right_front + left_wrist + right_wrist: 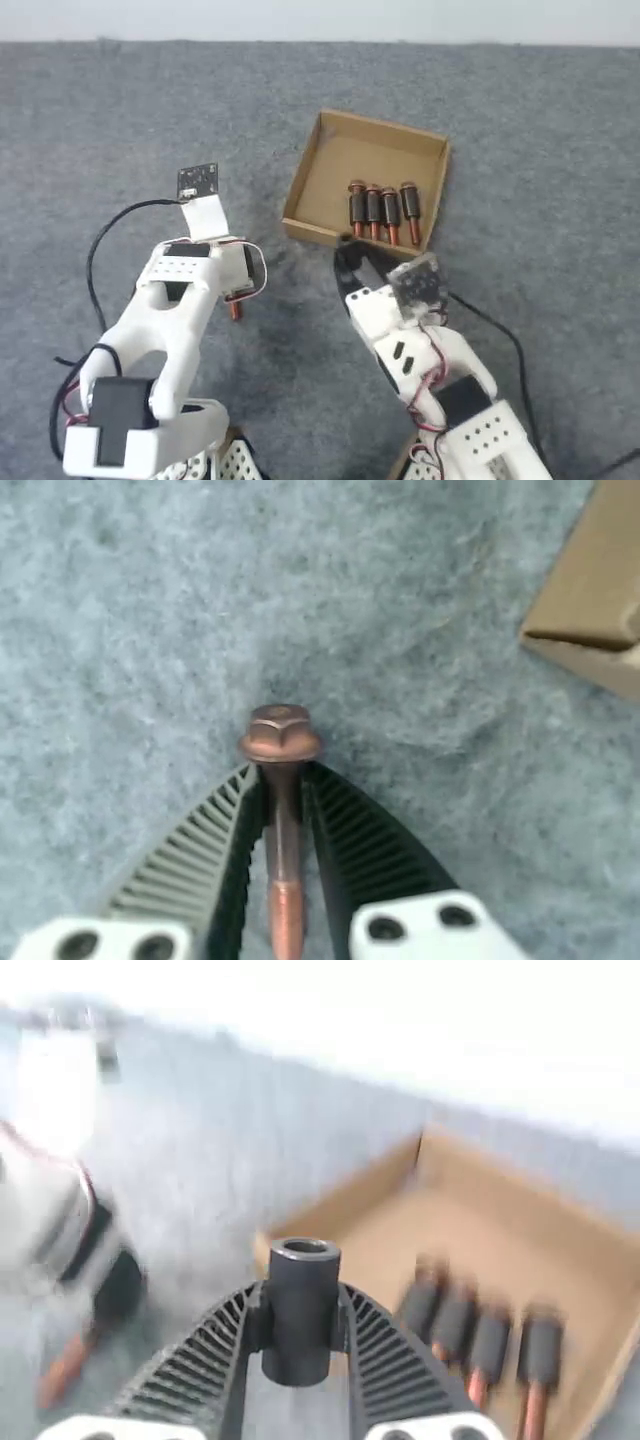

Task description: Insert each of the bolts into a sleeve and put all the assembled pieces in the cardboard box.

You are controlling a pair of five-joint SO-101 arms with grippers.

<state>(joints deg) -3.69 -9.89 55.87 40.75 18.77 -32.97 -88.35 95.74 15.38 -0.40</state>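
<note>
My left gripper (283, 780) is shut on a copper bolt (281, 810), its hex head sticking out past the fingertips above the grey carpet. In the high view that bolt (236, 307) hangs below the left arm's gripper (236, 285). My right gripper (300, 1305) is shut on a black sleeve (300, 1310), held upright with its open end up. In the high view the right gripper (350, 262) sits just in front of the cardboard box (300, 185). Several assembled pieces (382, 210) lie side by side in the box, also seen as assembled pieces (480, 1345) in the right wrist view.
Grey carpet covers the whole table. A corner of the cardboard box (590, 590) shows in the left wrist view. A small circuit board (197, 180) sits on the left arm's wrist. Black cables trail beside both arms.
</note>
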